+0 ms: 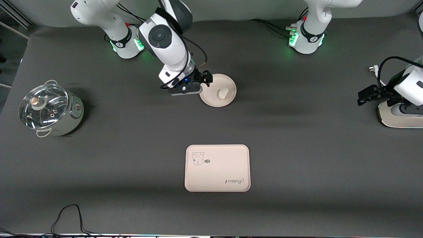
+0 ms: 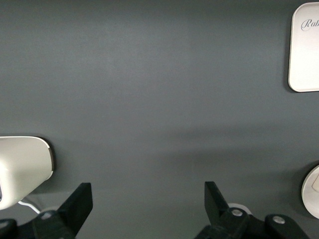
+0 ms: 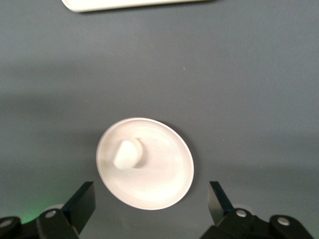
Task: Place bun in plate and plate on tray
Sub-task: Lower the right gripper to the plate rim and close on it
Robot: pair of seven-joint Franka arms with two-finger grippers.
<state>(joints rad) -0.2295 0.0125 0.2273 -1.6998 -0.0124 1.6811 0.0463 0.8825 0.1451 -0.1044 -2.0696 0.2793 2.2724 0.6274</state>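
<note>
Cut off at the right edge of the front view: the left gripper and its white wrist, hanging high over a rounded cream appliance of which only a part shows — too little to name. In the left wrist view, only the two black fingertips at the lower edge, spread wide over bare dark felt-like table.

Partly hidden upper centre of the front view: the rim of the plate under the right gripper, which hangs over the plate's edge toward the robots' bases. Fingers there hard to separate against the black mount; in the right wrist view, clearly spread, the black tips at the lower corners with nothing between them.

Plate round, shallow, matte cream, raised rim. Inside it, off centre, the bun — small, smooth, white, half-round, lying tilted with one flat face showing.

Lower centre of the front view, well apart from the plate and nearer the camera: the tray, cream rectangle with rounded corners, small bear drawing at one corner, cursive "Rabbit" script at another. Only slivers of it in both wrist views.

Left of the frame: a pale metal pot with side handles and a glass lid, knob on top.
</note>
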